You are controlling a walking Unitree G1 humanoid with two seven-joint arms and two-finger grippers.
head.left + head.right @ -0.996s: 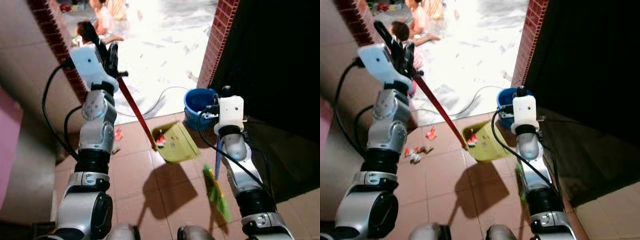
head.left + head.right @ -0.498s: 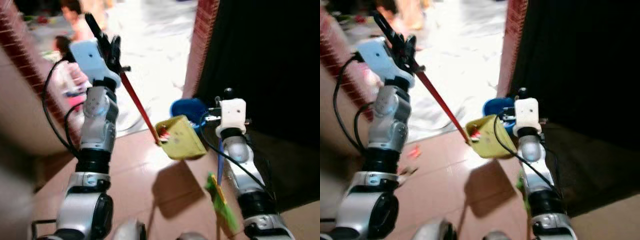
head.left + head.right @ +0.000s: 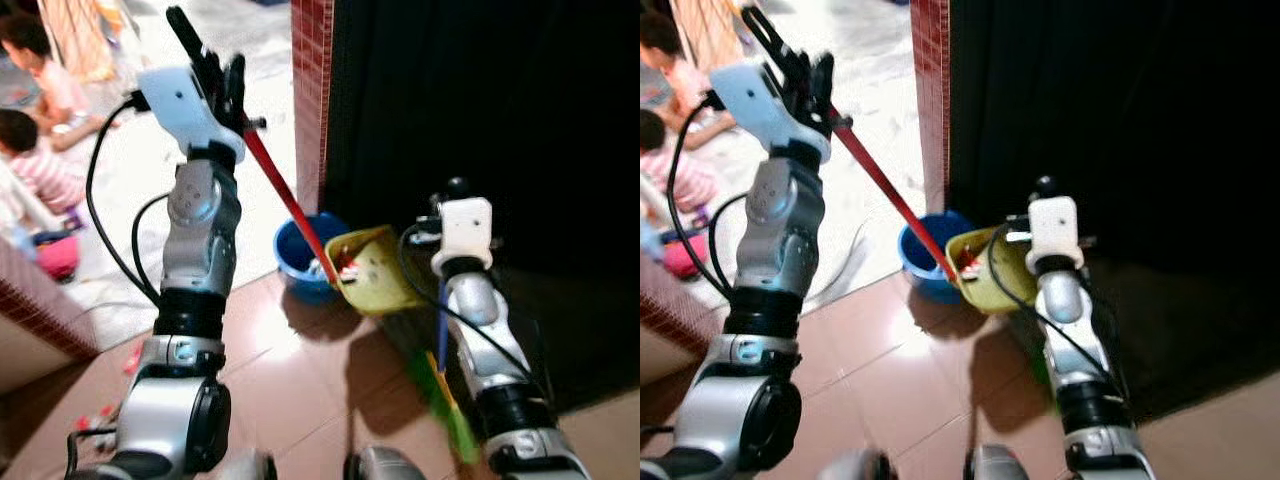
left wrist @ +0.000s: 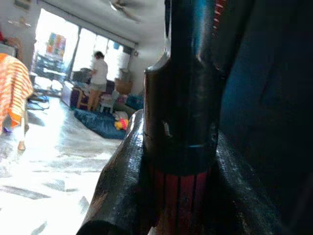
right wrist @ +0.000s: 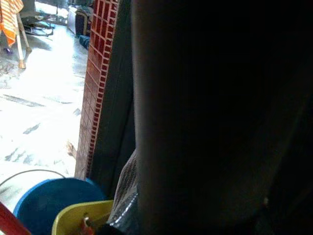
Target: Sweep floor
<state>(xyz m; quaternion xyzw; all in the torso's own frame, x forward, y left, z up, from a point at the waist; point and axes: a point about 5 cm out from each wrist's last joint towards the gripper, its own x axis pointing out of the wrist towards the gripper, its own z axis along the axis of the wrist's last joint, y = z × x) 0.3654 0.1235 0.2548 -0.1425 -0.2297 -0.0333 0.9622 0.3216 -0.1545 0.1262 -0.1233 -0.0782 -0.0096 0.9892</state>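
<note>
Head views: at upper left of the frame our left hand [image 3: 225, 85] is clamped on the red handle [image 3: 285, 195] of a yellow dustpan [image 3: 375, 270], which hangs mid-frame with litter [image 3: 345, 272] inside, just beside a blue bucket [image 3: 300, 262]. At right, our right hand [image 3: 458, 225] holds a broom with a blue shaft [image 3: 440, 325]; its green bristles [image 3: 445, 405] trail to the tiled floor [image 3: 290, 390]. More scraps [image 3: 100, 412] lie at lower left. People [image 3: 40, 120] sit in the bright room at upper left.

Left wrist view: the fingers [image 4: 115, 181] pinch the red handle on both sides.

Right wrist view: a dark shape blocks the lens, so we cannot tell how the right hand's fingers stand; bucket and dustpan rim sit at the lower left.

Risk, in our judgement: if the pan tilts short of the bucket, its litter spills back onto the floor.
</note>
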